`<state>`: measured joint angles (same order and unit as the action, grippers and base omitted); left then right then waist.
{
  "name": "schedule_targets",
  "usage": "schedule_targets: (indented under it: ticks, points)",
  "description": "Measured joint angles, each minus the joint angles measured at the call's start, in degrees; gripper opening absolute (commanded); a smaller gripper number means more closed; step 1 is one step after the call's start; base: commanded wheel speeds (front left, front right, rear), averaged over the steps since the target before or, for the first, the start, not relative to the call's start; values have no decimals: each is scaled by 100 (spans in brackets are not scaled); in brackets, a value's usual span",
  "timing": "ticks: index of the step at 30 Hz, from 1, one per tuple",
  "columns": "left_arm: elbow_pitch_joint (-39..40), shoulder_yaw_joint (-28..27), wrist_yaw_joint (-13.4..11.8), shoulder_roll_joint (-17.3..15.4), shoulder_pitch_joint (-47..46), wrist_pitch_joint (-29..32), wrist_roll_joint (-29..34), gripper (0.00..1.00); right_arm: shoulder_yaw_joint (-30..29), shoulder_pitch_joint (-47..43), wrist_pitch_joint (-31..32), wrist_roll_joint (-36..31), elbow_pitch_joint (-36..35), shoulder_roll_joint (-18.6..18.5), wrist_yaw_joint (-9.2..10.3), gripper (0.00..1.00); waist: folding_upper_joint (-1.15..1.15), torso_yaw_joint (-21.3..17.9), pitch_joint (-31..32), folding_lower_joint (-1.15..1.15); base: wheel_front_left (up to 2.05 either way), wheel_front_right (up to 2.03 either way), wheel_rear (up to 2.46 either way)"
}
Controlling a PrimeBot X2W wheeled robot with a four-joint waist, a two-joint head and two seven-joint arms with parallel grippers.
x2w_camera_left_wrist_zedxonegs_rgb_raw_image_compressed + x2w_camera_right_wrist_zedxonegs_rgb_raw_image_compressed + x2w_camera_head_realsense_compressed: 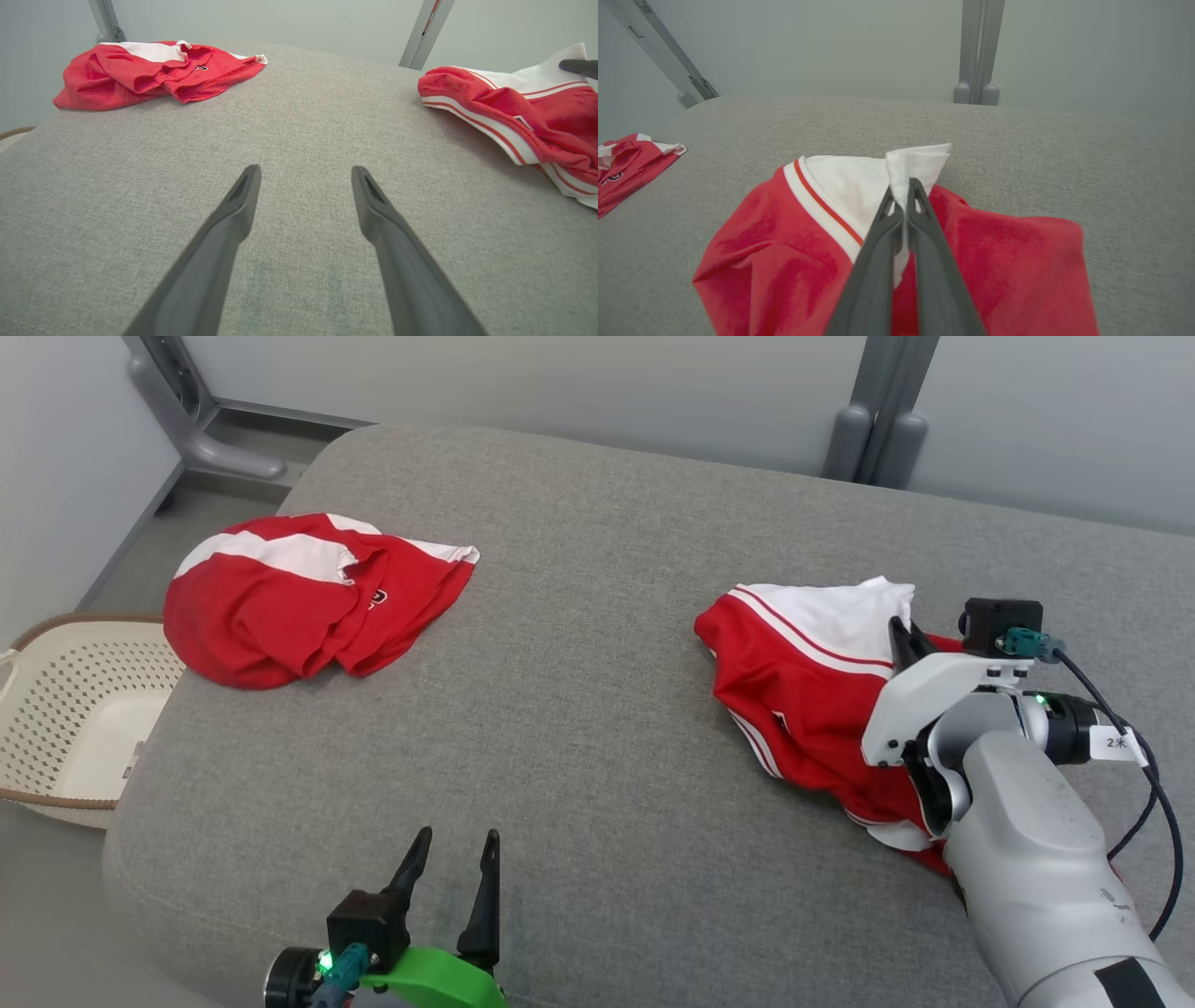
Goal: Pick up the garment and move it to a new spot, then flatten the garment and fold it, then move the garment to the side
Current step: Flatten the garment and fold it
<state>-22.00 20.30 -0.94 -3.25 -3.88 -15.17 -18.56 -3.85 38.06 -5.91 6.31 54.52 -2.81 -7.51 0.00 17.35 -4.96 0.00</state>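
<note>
On the cushion (597,756) two garments: right gripper (906,186) pinches right garment (803,681), left garment (280,616) free, left gripper (458,835) spread

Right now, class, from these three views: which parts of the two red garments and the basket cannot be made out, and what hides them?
Head view: near edge of the right garment, hidden behind the right arm.
Head view: basket, cut off by the left edge and the cushion.
Right wrist view: left garment, cut off by the left edge; logo too small to read.

Green-based left hand (457,845), white-cased right hand (902,635)
</note>
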Motion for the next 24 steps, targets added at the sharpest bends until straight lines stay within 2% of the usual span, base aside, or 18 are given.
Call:
schedule_targets:
  ticks: [4,9,15,18,24]
  points:
    - [-23,22,26,-5,4,0,12,100,568,89,-280,328,-31,-5,0,0,0,-27,77,0,0,0,0]
    - [-56,35,40,-27,16,1,12,100,1908,-10,-359,1004,-539,0,0,0,0,-77,193,0,0,0,0]
    - [-45,47,38,-49,32,0,12,100,3589,-604,34,1412,-1384,3,0,0,0,-134,278,0,0,0,0]
    - [-29,49,33,-55,34,0,11,100,4106,-875,223,1428,-1626,9,-1,0,0,-139,262,0,0,0,0]
    - [3,32,-7,-64,55,0,-1,100,4684,-1290,397,1470,-1926,-1,0,0,0,-203,228,0,0,0,0]
